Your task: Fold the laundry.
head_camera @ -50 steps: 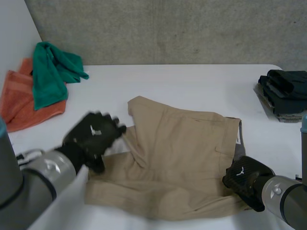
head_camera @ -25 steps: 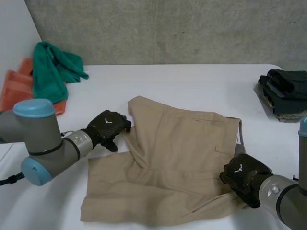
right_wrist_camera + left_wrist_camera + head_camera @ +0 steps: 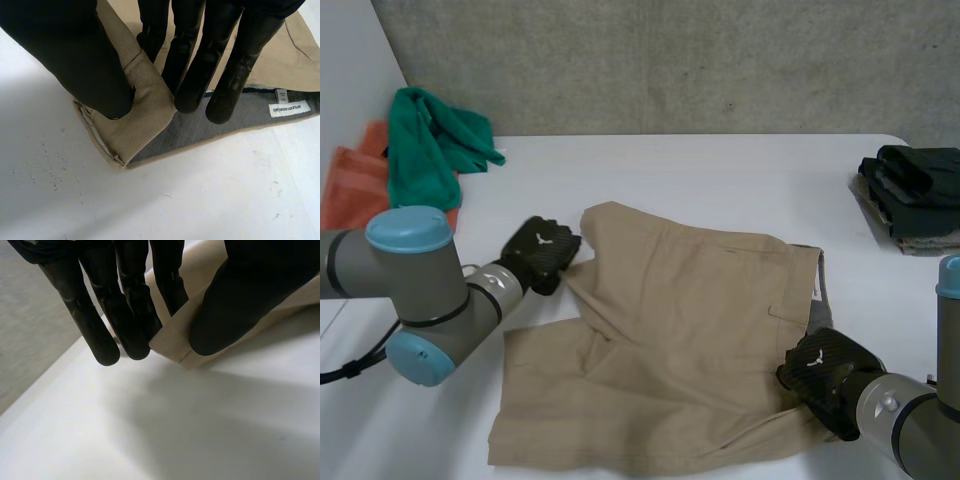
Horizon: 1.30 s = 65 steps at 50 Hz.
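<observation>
Pinching shorts (image 3: 700, 320) leg corner: left hand (image 3: 542, 250), left of centre | right hand (image 3: 825, 370) pinches waistband (image 3: 147, 107) corner, lower right | shorts spread on tabletop (image 3: 720, 180)

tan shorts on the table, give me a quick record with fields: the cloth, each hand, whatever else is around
cloth: tan shorts, spread mostly flat on the white table, some creases
left hand: left hand pinches a leg hem corner between fingers and thumb
right hand: right hand pinches the near waistband corner, grey inner side turned up
far left: green towel draped over an orange towel
far right: dark folded clothes, stacked
fold: not yet made
</observation>
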Tool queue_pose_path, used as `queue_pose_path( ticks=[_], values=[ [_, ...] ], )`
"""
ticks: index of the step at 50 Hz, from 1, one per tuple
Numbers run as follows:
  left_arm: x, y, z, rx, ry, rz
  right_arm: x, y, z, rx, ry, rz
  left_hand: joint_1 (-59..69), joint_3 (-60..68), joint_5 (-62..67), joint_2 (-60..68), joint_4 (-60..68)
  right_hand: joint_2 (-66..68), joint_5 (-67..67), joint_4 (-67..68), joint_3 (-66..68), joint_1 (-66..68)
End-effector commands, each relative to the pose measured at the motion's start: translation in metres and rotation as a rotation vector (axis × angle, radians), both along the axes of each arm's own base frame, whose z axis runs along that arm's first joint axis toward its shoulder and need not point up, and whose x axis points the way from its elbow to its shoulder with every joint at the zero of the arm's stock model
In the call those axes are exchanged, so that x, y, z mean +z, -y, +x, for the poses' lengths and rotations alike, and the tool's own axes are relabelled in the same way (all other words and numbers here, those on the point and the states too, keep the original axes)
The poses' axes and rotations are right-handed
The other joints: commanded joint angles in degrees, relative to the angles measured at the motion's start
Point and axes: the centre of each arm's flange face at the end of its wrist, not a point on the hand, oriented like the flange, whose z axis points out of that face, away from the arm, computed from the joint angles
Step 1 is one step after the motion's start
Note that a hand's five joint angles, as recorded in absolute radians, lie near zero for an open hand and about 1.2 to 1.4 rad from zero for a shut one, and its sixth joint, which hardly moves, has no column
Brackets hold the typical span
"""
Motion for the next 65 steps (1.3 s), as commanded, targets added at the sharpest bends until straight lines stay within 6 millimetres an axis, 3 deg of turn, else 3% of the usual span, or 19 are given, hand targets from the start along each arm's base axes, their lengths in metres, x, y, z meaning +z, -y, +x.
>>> queue_pose_path(
  ticks=[1,8,15,21,22,23,29,32,37,41,49,57,65],
  values=[
    [0.026,-0.006,0.016,0.143,0.030,-0.053,-0.002,0.001,0.001,0.000,0.002,-0.002,15.34,11.96,13.60,11.51,11.41,12.46,13.49,11.73,11.68,20.48],
    [0.041,-0.033,0.016,0.126,0.033,-0.060,-0.001,0.005,0.002,-0.010,0.018,-0.021,15.34,11.96,13.60,11.51,11.41,12.46,13.49,11.73,11.68,20.48],
    [0.033,-0.052,0.012,0.129,0.121,-0.036,0.000,0.008,0.002,-0.030,0.035,-0.027,15.34,11.96,13.60,11.51,11.41,12.46,13.49,11.73,11.68,20.48],
    [0.026,-0.057,0.016,0.175,0.234,-0.042,0.000,0.007,0.002,-0.030,0.038,-0.025,14.70,11.32,12.95,10.87,10.76,12.46,13.49,11.73,11.68,20.48],
    [0.027,-0.057,0.015,0.168,0.239,-0.047,0.000,0.007,0.003,-0.027,0.039,-0.025,-7.95,-11.34,-9.70,-11.79,-11.89,12.46,13.49,11.73,11.68,20.48],
    [0.027,-0.057,0.015,0.167,0.239,-0.049,0.000,0.007,0.003,-0.028,0.040,-0.026,-16.84,-20.22,-18.59,-20.67,-20.78,12.46,13.49,11.73,11.68,20.48],
    [0.045,-0.059,0.015,0.172,0.207,-0.085,0.000,0.008,0.002,-0.040,0.047,-0.022,-38.94,-42.33,-40.69,-42.78,-42.88,12.46,13.49,11.73,11.68,20.48],
    [0.065,-0.067,0.017,0.169,0.175,-0.106,0.000,0.009,0.002,-0.044,0.049,-0.023,-38.63,-42.02,-40.38,-42.47,-42.57,12.46,13.49,11.73,11.68,20.48],
    [0.081,-0.102,0.028,0.142,0.153,-0.031,0.000,0.011,0.002,-0.048,0.054,-0.036,-33.60,-36.98,-35.34,-37.43,-37.53,12.46,13.49,11.73,11.68,20.48],
    [0.086,-0.130,0.034,0.101,0.131,0.088,0.001,0.013,0.002,-0.053,0.057,-0.049,-24.21,-27.59,-25.96,-28.04,-28.15,12.46,13.49,11.73,11.68,20.48],
    [0.083,-0.178,0.046,0.027,0.068,0.344,0.002,0.019,0.003,-0.080,0.091,-0.079,-19.78,-23.17,-21.53,-23.62,-23.72,12.46,13.49,11.73,11.68,20.48],
    [0.069,-0.195,0.050,0.013,0.078,0.416,0.003,0.020,0.004,-0.098,0.115,-0.083,-22.48,-25.86,-24.23,-26.31,-26.42,12.46,13.49,11.73,11.68,20.48],
    [0.063,-0.184,0.048,0.025,0.052,0.360,0.003,0.020,0.004,-0.106,0.107,-0.095,-19.13,-22.52,-20.88,-22.97,-23.07,12.46,13.49,11.73,11.68,20.48]
  ],
)
